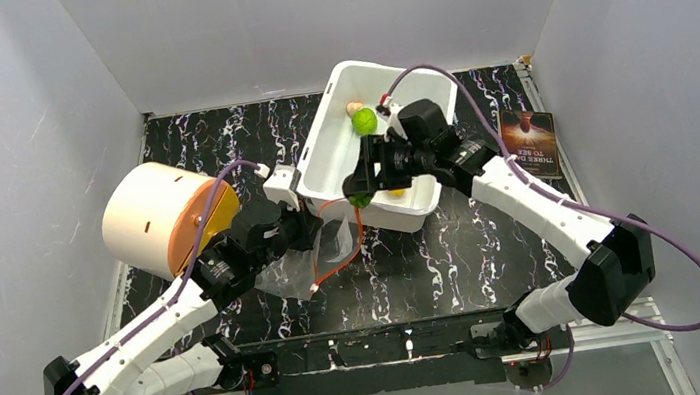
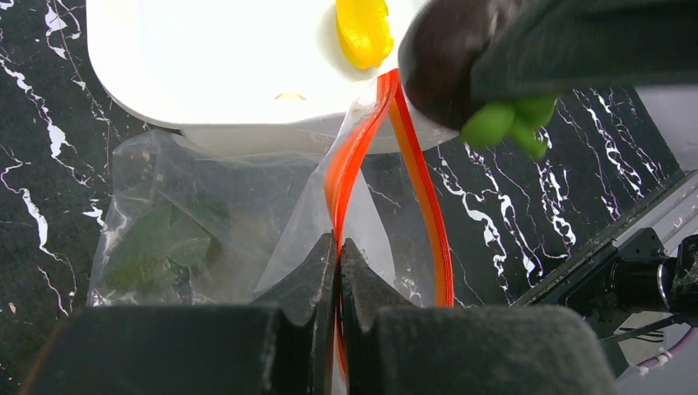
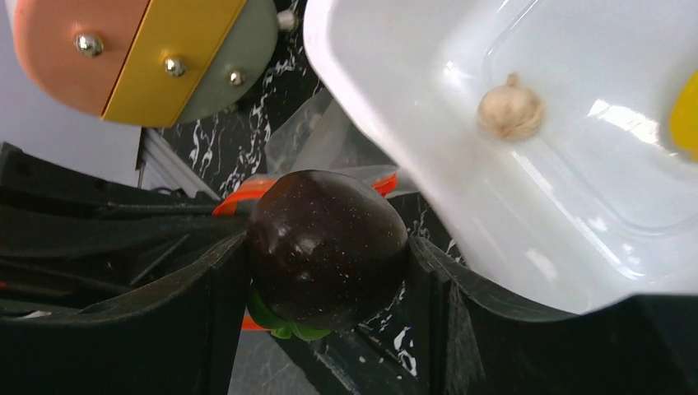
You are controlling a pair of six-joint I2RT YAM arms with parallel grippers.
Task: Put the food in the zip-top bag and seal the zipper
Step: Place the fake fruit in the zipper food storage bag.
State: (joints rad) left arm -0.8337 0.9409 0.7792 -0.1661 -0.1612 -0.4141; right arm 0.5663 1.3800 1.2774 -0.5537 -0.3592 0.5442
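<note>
Worktop (image 1: pixel 453 245): black with white marbling, closed in by plain grey walls.
White tub (image 1: pixel 331 139): back centre, set at an angle, near rim just behind the bag.
Zip-top bag (image 2: pixel 230 189): clear and crinkled, held up by the zipper in front of the tub, mouth gaping toward it.
Zipper (image 2: pixel 424 193): red-orange strip, two sides parted into a loop.
Left gripper (image 2: pixel 338 247): pinched tight on one side of the zipper.
Right gripper (image 3: pixel 329 271): holding the dark purple-brown fruit (image 3: pixel 325 243) at the tub's near edge, just above the open mouth.
Dark green item (image 2: pixel 156 247): inside the bag, blurred by plastic.
Lime (image 1: pixel 364 121), garlic bulb (image 3: pixel 511 107), mango piece (image 2: pixel 363 29): in the tub.
Cream drum (image 1: pixel 152 217): on its side, left of the bag.
Book (image 1: pixel 530 143): right rear.
</note>
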